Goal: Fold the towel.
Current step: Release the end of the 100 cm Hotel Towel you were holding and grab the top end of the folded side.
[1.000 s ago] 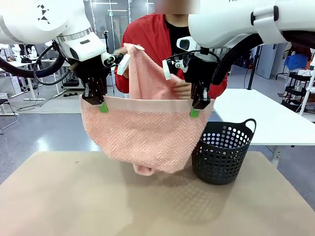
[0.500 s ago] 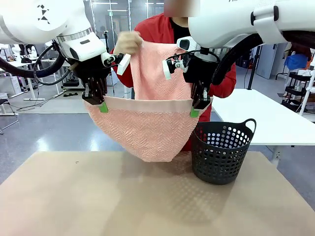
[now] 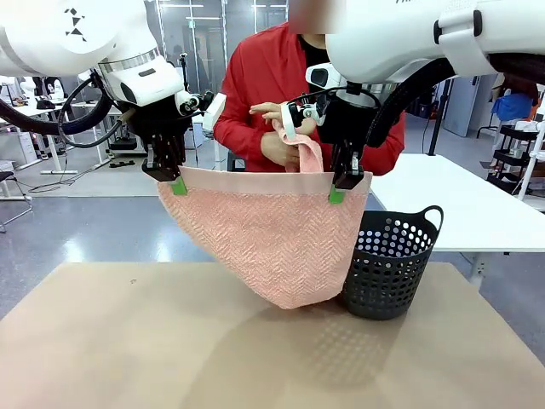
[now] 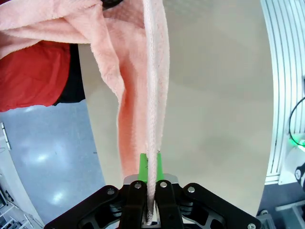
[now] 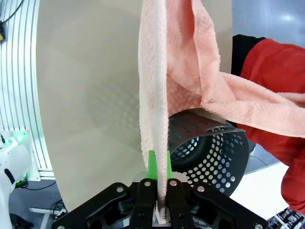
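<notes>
The salmon-pink towel (image 3: 272,234) hangs stretched above the table, its flat band running level between the two grippers. My left gripper (image 3: 178,185) is shut on the band's left corner and my right gripper (image 3: 337,194) is shut on its right corner. Behind the towel, a person's hands (image 3: 277,136) hold a bunched part of the cloth near my right gripper. In the left wrist view the towel's edge (image 4: 153,95) runs straight up from the shut left gripper (image 4: 150,174). The right wrist view likewise has the towel's edge (image 5: 155,86) pinched in the shut right gripper (image 5: 157,171).
A black perforated basket (image 3: 392,268) stands on the tan table (image 3: 128,349) at the right, just behind the towel's lower right side; it also appears in the right wrist view (image 5: 214,157). The person in a red jacket (image 3: 264,77) stands at the far side.
The person has lowered the towel's far end from a raised spread to a bunch held low behind the band. The hanging cloth swung towards the right. Both grippers kept their places.
</notes>
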